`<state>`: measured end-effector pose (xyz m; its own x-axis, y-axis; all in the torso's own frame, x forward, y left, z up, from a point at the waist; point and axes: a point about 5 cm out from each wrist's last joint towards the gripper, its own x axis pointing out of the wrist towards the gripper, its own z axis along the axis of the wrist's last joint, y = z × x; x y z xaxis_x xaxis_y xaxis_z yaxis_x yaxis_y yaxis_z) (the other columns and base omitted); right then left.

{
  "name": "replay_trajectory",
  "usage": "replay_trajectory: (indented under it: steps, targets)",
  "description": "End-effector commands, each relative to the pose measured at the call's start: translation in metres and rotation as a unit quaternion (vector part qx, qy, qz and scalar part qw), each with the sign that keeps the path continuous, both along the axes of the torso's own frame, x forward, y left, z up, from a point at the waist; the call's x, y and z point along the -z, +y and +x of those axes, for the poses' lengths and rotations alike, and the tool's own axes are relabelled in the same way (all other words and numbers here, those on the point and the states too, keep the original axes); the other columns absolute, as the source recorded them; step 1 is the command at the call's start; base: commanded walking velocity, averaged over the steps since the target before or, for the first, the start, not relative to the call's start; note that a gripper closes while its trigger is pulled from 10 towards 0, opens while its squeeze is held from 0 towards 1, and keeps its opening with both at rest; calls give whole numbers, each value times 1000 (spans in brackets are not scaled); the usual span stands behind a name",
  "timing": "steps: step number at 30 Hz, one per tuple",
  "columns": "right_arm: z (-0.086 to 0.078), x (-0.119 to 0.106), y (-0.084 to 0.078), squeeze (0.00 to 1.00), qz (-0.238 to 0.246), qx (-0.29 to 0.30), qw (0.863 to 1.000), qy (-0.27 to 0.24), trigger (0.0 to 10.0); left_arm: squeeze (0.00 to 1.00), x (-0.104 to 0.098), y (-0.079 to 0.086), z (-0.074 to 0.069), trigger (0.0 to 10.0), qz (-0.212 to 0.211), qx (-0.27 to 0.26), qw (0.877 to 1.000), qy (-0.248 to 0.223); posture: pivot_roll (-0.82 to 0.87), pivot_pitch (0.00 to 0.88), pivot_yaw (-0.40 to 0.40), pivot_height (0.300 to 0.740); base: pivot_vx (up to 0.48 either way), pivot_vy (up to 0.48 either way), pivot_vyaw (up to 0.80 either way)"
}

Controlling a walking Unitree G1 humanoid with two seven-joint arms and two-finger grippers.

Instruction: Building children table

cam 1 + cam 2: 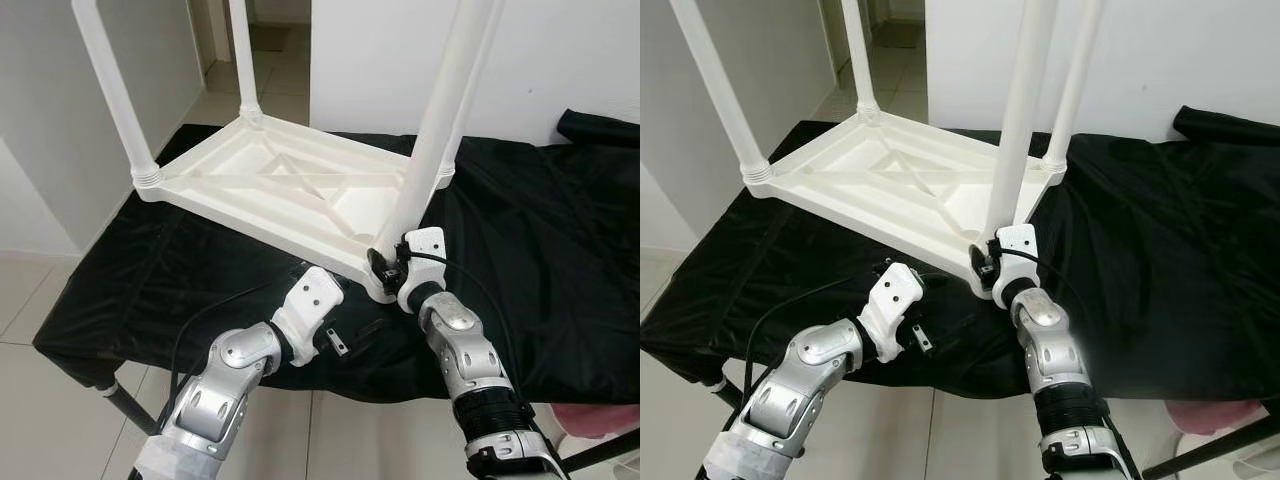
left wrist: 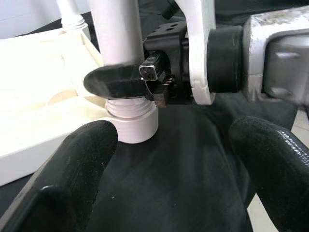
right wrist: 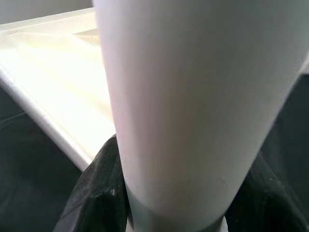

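A white plastic children's table [image 1: 290, 180] lies upside down on a black cloth [image 1: 540, 250], its legs pointing up. My right gripper [image 1: 386, 266] is shut on the near right leg [image 1: 432, 140] just above its socket [image 2: 133, 124] at the table's front corner. In the right wrist view the leg [image 3: 193, 96] stands between the black fingers [image 3: 94, 193]. My left gripper [image 1: 356, 336] hovers open over the cloth's front edge, a short way left of that corner and pointing at it. Its fingers [image 2: 72, 179] hold nothing.
Three other legs stand at the far corners, one at the far left [image 1: 115, 95]. A white wall rises behind, with a doorway [image 1: 270, 50] at the back. A black bundle [image 1: 600, 125] lies at the far right. Tiled floor [image 1: 30, 300] and something pink [image 1: 600, 420] lie below.
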<state>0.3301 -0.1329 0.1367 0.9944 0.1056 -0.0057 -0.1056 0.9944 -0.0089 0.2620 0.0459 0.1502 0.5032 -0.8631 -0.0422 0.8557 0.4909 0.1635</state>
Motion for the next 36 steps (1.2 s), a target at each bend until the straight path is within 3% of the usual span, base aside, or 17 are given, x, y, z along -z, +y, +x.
replay_trajectory:
  steps: [1, 2, 5, 7, 10, 13, 23, 24, 31, 32, 33, 35, 36]
  targets:
    - [-4, 7, -6, 0, 7, 49, 999, 16, 10000, 0, 2, 3, 2, 10000, 4, -33, 999, -4, -1, 5, 9, 740, 0, 0, 0]
    - [-4, 7, -6, 0, 7, 49, 999, 16, 10000, 0, 2, 3, 2, 10000, 4, -33, 999, -4, -1, 5, 9, 740, 0, 0, 0]
    - [-10, 8, -7, 0, 13, 123, 992, 22, 10000, 0, 1, 2, 2, 10000, 4, -32, 999, -6, 0, 0, 7, 740, 0, 0, 0]
    - [-10, 8, -7, 0, 13, 123, 992, 22, 10000, 0, 1, 2, 2, 10000, 4, -32, 999, -6, 0, 0, 7, 740, 0, 0, 0]
    - [-15, 9, -15, 0, 9, 211, 977, 20, 10000, 0, 2, 2, 3, 10000, 4, -32, 999, -7, 4, 0, 4, 740, 0, 0, 0]
    - [-19, 10, -21, 0, 19, 258, 966, 19, 10000, 0, 2, 2, 3, 10000, 5, -32, 999, -8, 2, 0, 4, 740, 0, 0, 0]
    - [-19, 10, -18, 0, 12, 260, 965, 21, 10000, 0, 1, 2, 4, 10000, 6, -41, 999, -16, 9, 0, -4, 740, 0, 0, 0]
    - [-18, 11, -17, 1000, 7, 244, 969, 25, 10000, 0, 2, 3, 3, 10000, 6, -42, 999, -16, 11, 0, -7, 740, 0, 0, 0]
    - [-17, 10, -16, 1000, 19, 220, 975, 20, 10000, 0, 3, 3, 3, 10000, 7, -45, 999, -18, 13, 0, -11, 740, 0, 0, 0]
    - [-16, 5, -16, 1000, 33, 191, 981, 2, 10000, 0, 2, 4, 4, 10000, 8, -52, 998, -21, 14, 0, -18, 740, 0, 0, 0]
    - [-16, 0, -20, 0, 37, 149, 988, -18, 10000, 0, 2, 5, 5, 10000, 8, -63, 998, -28, 17, 0, -25, 740, 0, 0, 0]
    - [-16, -6, -26, 0, 31, 92, 995, -39, 10000, 0, 0, 5, 8, 10000, 8, -75, 997, -35, 18, 0, -31, 740, 0, 0, 0]
    - [-16, -6, -26, 0, 31, 92, 995, -39, 10000, 0, 0, 5, 8, 10000, 8, -75, 997, -35, 18, 0, -31, 740, 0, 0, 0]
